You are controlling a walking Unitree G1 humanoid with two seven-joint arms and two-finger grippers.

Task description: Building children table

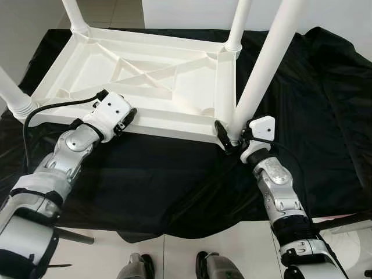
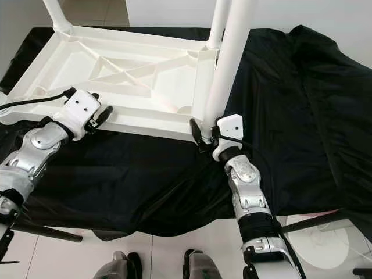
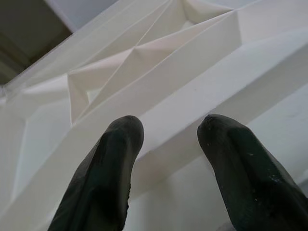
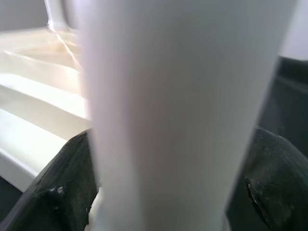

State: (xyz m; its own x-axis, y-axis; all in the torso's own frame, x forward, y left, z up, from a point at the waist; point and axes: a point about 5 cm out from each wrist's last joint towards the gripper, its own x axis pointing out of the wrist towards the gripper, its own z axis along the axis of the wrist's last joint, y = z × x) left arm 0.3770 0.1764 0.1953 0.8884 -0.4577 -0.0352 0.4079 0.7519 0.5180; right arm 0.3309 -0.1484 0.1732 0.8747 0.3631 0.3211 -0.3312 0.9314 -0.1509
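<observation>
white table top (image 1: 145, 75), white leg (image 1: 264, 64), black cloth (image 1: 174, 180)

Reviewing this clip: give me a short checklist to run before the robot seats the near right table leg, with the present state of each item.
1. Right gripper around the base of the near right leg: ok, fingers on both sides of it.
2. Leg base at the corner socket of the upside-down tabletop: ok, but whether it is fully seated: cannot tell.
3. Leg upright: not ok, it leans.
4. Left gripper bracing the tabletop's near rim: ok, it rests there, fingers apart.
5. Black cloth flat under the tabletop: cannot tell; it is rumpled at the right.
</observation>
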